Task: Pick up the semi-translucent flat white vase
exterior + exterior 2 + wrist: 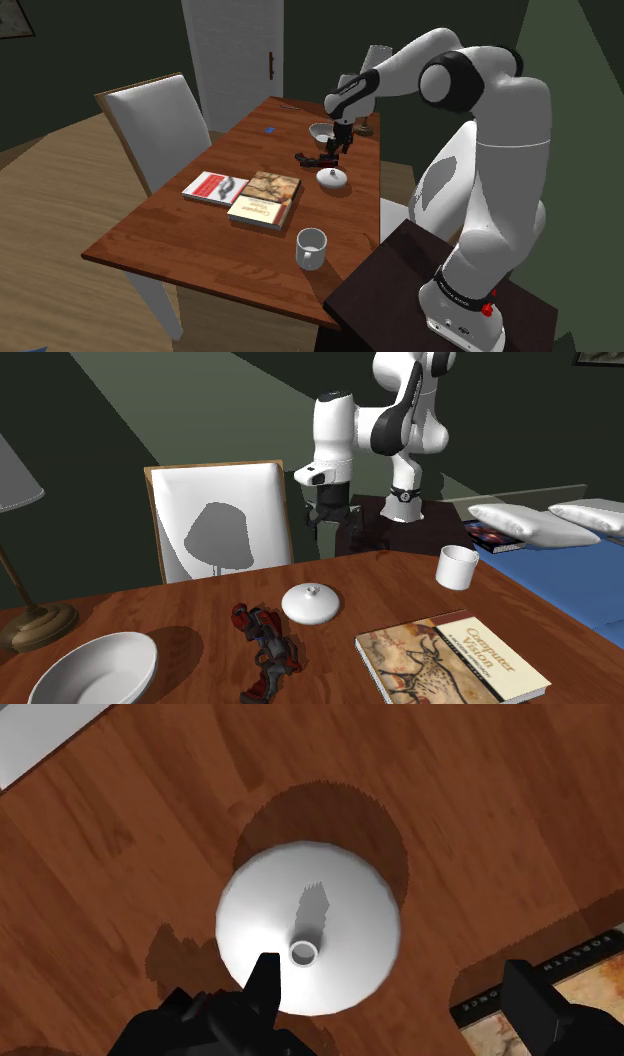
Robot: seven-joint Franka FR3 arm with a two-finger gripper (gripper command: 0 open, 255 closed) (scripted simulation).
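Directly over the task's object, the all-black two-finger claw [393, 966] hangs with its fingers [265, 989] spread wide apart, gripping nothing. Beneath it the flat, round white vase [310, 914] with a short narrow neck sits upright on the reddish-brown wooden desk [120, 884]. One fingertip shows in front of the vase's rim close to the neck, and the other over the edge of a book. In the shoulder view the claw [344, 145] hovers clear above the vase [332, 177], which stands near the desk edge on the arm's side. Just beside the vase lies a red-and-black jointed toy figure [268, 647]. A little further off are a shallow white bowl [95, 670] and a thick book with a cave-painting cover [450, 664]. A thinner red-and-white book [215, 187] lies just beside that one in the shoulder view. A plain white mug [311, 247] stands well apart from the vase, close to the dark box stand [420, 290]. At the desk's far end rests a brown-footed table lamp [38, 620]. A white padded chair with a wooden frame [220, 517] stands behind the claw [328, 517] in the second exterior view. A blue bed with white pillows [520, 520] lies beyond the mug.
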